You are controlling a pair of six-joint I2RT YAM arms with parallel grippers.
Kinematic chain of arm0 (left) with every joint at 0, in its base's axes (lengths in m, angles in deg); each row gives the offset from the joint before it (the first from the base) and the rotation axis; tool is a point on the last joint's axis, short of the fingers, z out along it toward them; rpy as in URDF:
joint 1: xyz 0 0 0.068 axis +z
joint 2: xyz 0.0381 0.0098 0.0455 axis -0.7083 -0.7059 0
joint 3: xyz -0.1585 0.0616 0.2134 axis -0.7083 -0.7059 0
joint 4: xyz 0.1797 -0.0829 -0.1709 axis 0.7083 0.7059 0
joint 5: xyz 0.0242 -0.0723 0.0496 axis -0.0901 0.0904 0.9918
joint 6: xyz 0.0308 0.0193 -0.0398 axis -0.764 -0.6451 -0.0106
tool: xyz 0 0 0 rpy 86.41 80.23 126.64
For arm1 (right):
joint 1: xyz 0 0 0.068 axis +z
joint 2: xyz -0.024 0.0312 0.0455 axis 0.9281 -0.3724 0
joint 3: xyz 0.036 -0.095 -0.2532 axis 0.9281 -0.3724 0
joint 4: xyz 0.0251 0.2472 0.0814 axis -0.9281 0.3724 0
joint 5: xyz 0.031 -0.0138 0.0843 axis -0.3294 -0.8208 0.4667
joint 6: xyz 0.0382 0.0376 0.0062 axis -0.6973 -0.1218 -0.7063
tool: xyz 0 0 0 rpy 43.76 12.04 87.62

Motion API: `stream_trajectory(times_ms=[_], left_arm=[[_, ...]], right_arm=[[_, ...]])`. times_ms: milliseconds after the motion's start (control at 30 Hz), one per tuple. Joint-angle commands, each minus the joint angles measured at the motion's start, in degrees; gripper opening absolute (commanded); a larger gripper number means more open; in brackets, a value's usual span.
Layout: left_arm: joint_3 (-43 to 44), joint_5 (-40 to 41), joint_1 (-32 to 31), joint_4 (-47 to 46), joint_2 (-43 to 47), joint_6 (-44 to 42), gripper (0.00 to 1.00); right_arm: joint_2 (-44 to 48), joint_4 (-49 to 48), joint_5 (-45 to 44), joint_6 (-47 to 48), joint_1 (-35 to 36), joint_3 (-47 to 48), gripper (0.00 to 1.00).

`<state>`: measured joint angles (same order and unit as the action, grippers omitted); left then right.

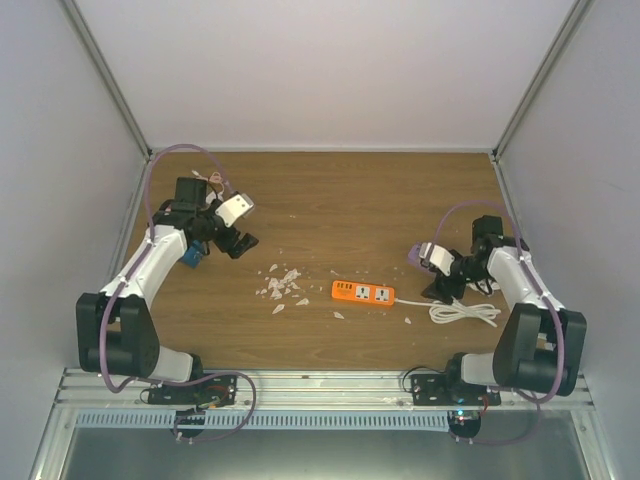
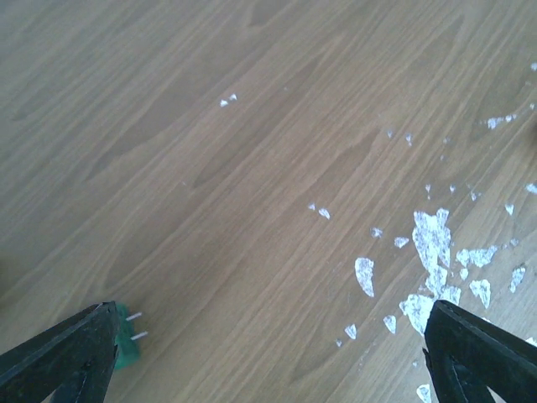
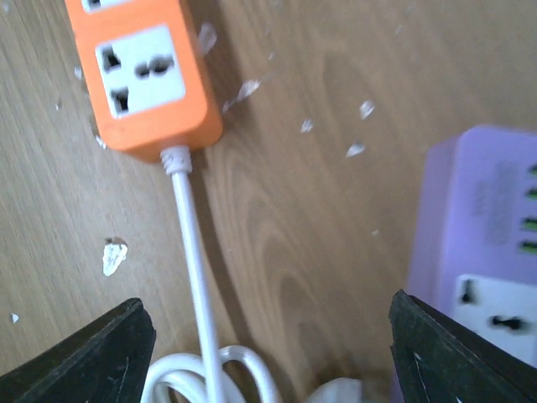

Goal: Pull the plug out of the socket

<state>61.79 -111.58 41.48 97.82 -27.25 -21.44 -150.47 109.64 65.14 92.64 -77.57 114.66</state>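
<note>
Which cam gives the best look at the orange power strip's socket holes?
Right wrist: the orange power strip fills the upper left, one socket face sharp and empty, its white cable leaving the end. Top external shows the whole strip, but small. Left wrist does not show it.

Left tool [image 2: 268, 357], right tool [image 3: 273, 353] agape

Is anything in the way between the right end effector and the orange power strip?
Nothing visible blocks it. Between the right end effector and the orange power strip lie only the strip's white cord and a few white flecks. The purple power strip sits off to the side.
</note>
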Motion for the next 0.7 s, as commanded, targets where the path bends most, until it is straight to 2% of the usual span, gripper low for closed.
stream_trajectory(times_ms=[0, 267, 400, 500, 667], left_arm=[[4.71, -1.66, -0.01, 0.51, 1.44, 1.98, 0.99], [11.19, -1.27, 2.69, -0.31, 2.03, 11.07, 0.99], [12.28, 1.12, 5.08, -0.81, 2.31, 14.34, 0.99], [9.98, 2.39, 6.59, -2.21, 3.43, 15.57, 0.99], [2.84, 2.03, 7.39, -6.28, 7.81, 18.04, 0.99]], right_arm=[[-1.06, 5.72, 6.81, -0.65, -0.15, 6.38, 0.79], [-3.98, 6.25, 19.82, -8.33, 0.71, 21.27, 0.83], [-3.26, -0.26, 24.49, -16.44, 0.75, 24.94, 0.86], [-0.85, -10.09, 28.22, -25.22, 0.74, 22.57, 0.91], [3.47, -27.22, 30.03, -38.16, 0.74, 12.75, 1.00]])
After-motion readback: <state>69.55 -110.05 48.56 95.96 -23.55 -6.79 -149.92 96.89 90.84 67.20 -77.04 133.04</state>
